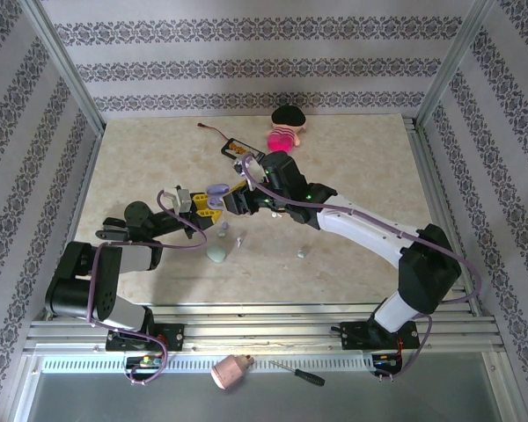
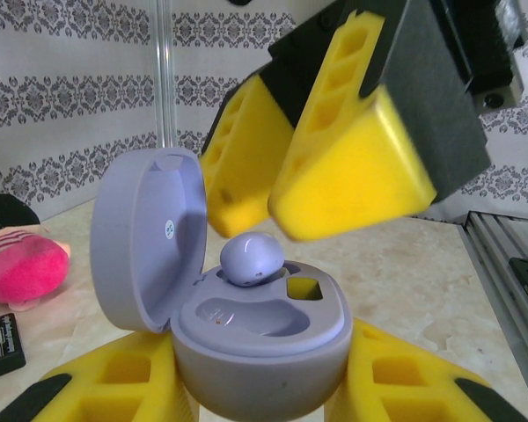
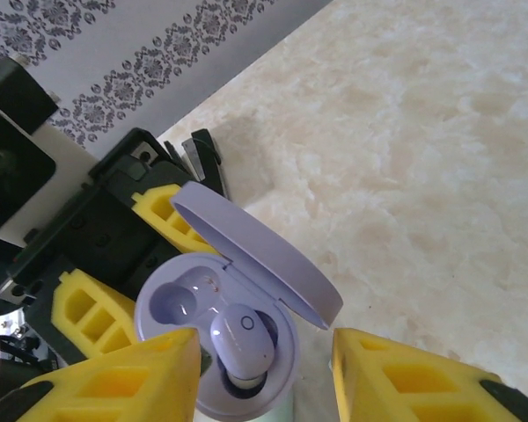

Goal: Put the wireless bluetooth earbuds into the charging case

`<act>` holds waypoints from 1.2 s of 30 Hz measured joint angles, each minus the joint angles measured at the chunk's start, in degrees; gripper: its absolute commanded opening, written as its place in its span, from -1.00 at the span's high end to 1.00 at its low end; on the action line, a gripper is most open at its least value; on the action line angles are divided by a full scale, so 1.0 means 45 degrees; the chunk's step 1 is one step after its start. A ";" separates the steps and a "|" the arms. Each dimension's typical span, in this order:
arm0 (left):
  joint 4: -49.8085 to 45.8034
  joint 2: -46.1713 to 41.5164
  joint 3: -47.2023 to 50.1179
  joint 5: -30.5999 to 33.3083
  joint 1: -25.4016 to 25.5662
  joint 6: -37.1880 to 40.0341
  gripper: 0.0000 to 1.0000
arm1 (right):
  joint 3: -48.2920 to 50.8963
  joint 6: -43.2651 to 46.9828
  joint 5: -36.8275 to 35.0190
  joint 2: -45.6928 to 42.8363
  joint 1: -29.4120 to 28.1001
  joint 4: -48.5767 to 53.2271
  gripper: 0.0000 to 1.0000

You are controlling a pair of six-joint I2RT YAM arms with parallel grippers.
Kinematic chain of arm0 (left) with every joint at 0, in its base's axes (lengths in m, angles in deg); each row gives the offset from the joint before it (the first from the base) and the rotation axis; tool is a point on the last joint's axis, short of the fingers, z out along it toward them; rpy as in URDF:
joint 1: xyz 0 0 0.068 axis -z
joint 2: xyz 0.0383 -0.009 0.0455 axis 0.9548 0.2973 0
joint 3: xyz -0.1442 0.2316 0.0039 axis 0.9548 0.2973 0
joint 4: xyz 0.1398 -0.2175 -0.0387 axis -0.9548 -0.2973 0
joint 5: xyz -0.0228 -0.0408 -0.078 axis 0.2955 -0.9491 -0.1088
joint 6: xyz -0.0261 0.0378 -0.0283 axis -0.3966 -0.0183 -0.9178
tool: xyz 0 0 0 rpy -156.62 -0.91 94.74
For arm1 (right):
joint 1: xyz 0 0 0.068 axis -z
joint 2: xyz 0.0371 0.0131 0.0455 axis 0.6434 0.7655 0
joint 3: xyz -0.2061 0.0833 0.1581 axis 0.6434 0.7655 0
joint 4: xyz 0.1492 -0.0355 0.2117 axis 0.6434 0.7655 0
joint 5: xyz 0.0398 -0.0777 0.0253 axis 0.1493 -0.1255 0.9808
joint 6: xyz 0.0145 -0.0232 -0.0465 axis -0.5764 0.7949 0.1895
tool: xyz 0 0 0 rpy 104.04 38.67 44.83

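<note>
Top external gives me what the wrist cameras miss: a mint case and a pale loose earbud lying on the surface, at six o'clock from the raised case. Left wrist shows my left hand clenched on the open lavender charging case, with a lavender earbud resting in its twelve o'clock well. Right wrist shows the right hand released, its fingers apart on either side of that earbud.

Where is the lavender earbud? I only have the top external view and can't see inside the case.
Observer: The lavender earbud sits in one socket of the open lavender case, apparently not fully seated. The other socket is empty.
Operator: Is the right gripper gripping it?
Observer: No. The right gripper has its fingers apart on either side, clear of the earbud.
Operator: What holds the case?
Observer: The left gripper clamps it from both sides.
</note>
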 measured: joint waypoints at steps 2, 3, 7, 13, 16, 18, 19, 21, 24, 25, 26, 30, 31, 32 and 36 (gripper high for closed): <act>0.0000 -0.0049 0.0000 0.0000 0.0000 0.0000 0.69 | -0.0073 -0.0029 0.0000 0.0126 0.0000 0.0029 0.11; 0.0000 -0.0058 0.0000 0.0000 0.0000 0.0000 0.69 | -0.0107 -0.0034 0.0000 0.0189 0.0005 0.0029 0.11; -0.0015 -0.0063 0.0010 0.0010 0.0000 0.0000 0.69 | -0.0136 -0.0194 0.0000 0.0374 0.0005 0.0019 0.21; -0.0005 -0.0063 0.0058 0.0000 0.0000 0.0000 0.69 | -0.0214 -0.0330 0.0000 0.0398 0.0005 0.0044 0.13; -0.0005 -0.0063 0.0058 0.0005 0.0000 0.0005 0.69 | -0.0180 -0.0355 0.0214 0.0384 0.0005 -0.0058 -0.02; 0.0000 -0.0063 0.0058 0.0010 0.0000 0.0005 0.69 | -0.0010 -0.0423 0.0447 0.0272 0.0010 -0.0262 -0.06; -0.0005 -0.0063 0.0058 0.0010 0.0000 0.0010 0.69 | 0.0146 -0.0495 0.0583 0.0146 0.0010 -0.0389 -0.06; -0.0005 -0.0063 0.0058 0.0010 0.0000 0.0015 0.69 | 0.0423 -0.0680 0.0763 -0.0092 0.0068 -0.0622 -0.06; 0.0000 -0.0063 0.0058 0.0015 0.0000 0.0044 0.69 | 0.0699 -0.0981 0.0947 -0.0423 0.0204 -0.0996 -0.06; -0.0005 -0.0063 0.0058 0.0029 -0.0005 0.0044 0.70 | 0.0772 -0.1030 0.0952 -0.0510 0.0267 -0.1098 -0.08; -0.0005 -0.0063 0.0058 0.0073 -0.0005 0.0044 0.70 | 0.0894 -0.1025 0.0952 -0.0602 0.0340 -0.1234 -0.09; -0.0010 -0.0083 0.0058 0.0267 -0.0243 0.0053 0.70 | 0.1889 -0.1083 0.0782 -0.1229 0.0471 -0.1715 -0.09; -0.0010 -0.0107 0.0063 0.0374 -0.0359 0.0053 0.70 | 0.2288 -0.1166 0.0665 -0.1467 0.0534 -0.1831 -0.09; -0.0015 -0.0146 0.0073 0.0495 -0.0481 0.0058 0.70 | 0.2642 -0.1258 0.0583 -0.1676 0.0597 -0.1933 -0.09; -0.0107 -0.0413 0.0087 0.1030 -0.0942 0.0112 0.70 | 0.3803 -0.1719 -0.0068 -0.2132 0.0894 -0.2438 -0.09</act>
